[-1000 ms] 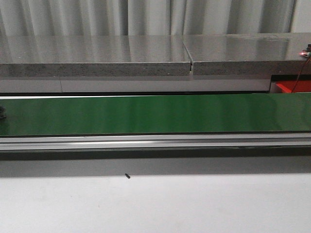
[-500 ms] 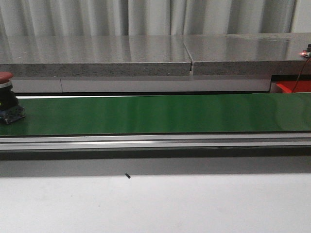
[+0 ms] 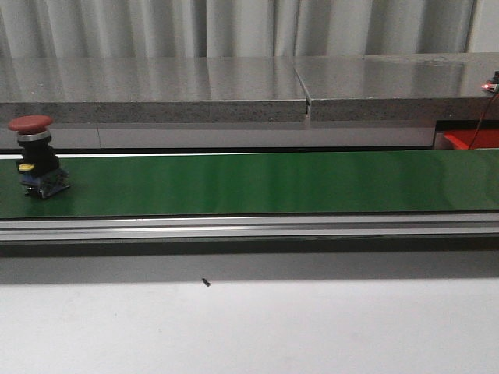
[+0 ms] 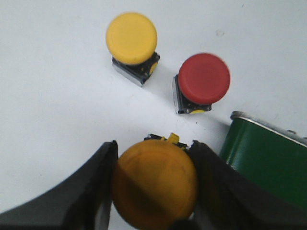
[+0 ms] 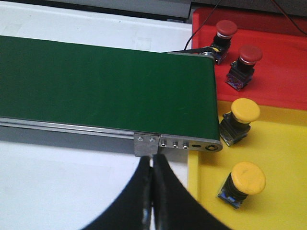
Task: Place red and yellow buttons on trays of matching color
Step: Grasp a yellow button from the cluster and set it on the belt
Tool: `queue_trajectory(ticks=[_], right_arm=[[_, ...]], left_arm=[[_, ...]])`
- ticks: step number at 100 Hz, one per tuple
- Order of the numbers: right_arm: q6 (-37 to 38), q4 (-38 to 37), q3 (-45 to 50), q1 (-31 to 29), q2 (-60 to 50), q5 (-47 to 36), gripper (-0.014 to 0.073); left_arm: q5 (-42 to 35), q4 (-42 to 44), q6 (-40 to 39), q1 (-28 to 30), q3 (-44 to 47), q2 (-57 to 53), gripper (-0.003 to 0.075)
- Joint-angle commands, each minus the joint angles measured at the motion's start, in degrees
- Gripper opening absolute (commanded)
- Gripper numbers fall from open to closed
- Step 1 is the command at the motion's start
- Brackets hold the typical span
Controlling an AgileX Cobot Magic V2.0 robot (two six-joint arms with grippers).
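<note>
Yellow button (image 4: pixel 154 184) clamped between left gripper (image 4: pixel 152 191) fingers.

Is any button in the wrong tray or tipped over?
No. The two red buttons sit in the red tray and the two yellow ones in the yellow tray. The red button on the belt stands upright. Nothing looks spilled or broken.
</note>
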Motion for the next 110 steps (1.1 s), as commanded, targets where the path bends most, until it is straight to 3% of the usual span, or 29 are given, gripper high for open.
queue_trajectory(ticks=[1, 42, 66, 110], right_arm=[[-0.56, -0.24, -1.49, 0.1, 0.04, -3.87, -0.0067], [-0.56, -0.24, -1.49, 0.1, 0.04, -3.87, -0.0067], [-0.56, -0.24, -1.49, 0.1, 0.04, -3.87, -0.0067], [-0.56, -0.24, -1.49, 0.1, 0.04, -3.87, -0.0067]], left_arm=[[-0.43, 0.76, -0.55, 0.06, -1.26, -6.53, 0.0153], [1.57, -0.41, 0.03, -2.86, 5.99, -19.24, 0.0153], [0.63, -0.41, 0.03, -7.31, 6.78, -17.27, 0.0153], [-0.49, -1.54, 1.38, -7.65, 6.89, -10.62, 0.0181]])
